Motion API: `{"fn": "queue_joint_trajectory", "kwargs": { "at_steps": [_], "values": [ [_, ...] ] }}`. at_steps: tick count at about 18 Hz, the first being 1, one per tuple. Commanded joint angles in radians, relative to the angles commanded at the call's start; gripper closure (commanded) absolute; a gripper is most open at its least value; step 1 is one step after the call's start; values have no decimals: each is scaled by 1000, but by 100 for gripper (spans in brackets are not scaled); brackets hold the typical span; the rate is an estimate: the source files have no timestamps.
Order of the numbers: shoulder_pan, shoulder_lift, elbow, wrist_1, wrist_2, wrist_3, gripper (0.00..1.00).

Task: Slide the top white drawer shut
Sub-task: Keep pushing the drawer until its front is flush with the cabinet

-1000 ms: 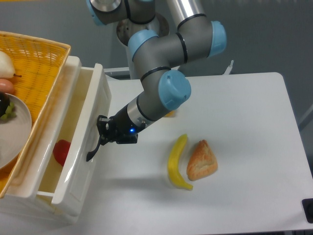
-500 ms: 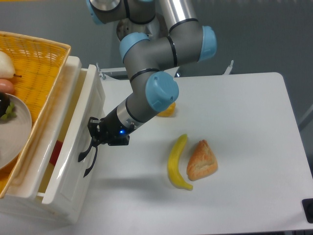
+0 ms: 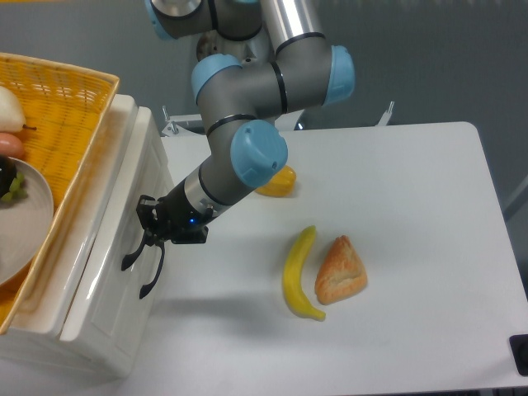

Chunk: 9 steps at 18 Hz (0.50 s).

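Gripper contact is sitting right on the front of the top white drawer, which makes sense for a shove: pressing at the middle of the front panel is sending the force straight along the slides rather than twisting the box sideways. From where I'm standing the fingers are looking close together, with their tips against the drawer's white front, but I cannot tell whether they are actually clamping the handle or just leaning on the panel.

That drawer is at the left edge of the table, under the yellow wicker basket perched on top of the cabinet. Its front is lying nearly flush with the cabinet face; I'm seeing no open well behind it, only a thin seam along the top edge, so I'd judge the job nearly finished, with perhaps a last bit of seating left.

The arm is reaching in low and slanted from the base behind, keeping its elbow well behind the banana and the pastry, which are lying together well clear of the pushing line. An orange object is peeking out from behind the wrist.
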<state>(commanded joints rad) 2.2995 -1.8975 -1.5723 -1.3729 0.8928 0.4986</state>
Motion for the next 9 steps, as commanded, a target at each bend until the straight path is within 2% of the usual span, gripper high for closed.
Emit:
{"fn": "queue_joint_trajectory", "kwargs": {
  "at_steps": [9],
  "values": [
    [-18,0,0,3,0,-2,96]
  ]
}}
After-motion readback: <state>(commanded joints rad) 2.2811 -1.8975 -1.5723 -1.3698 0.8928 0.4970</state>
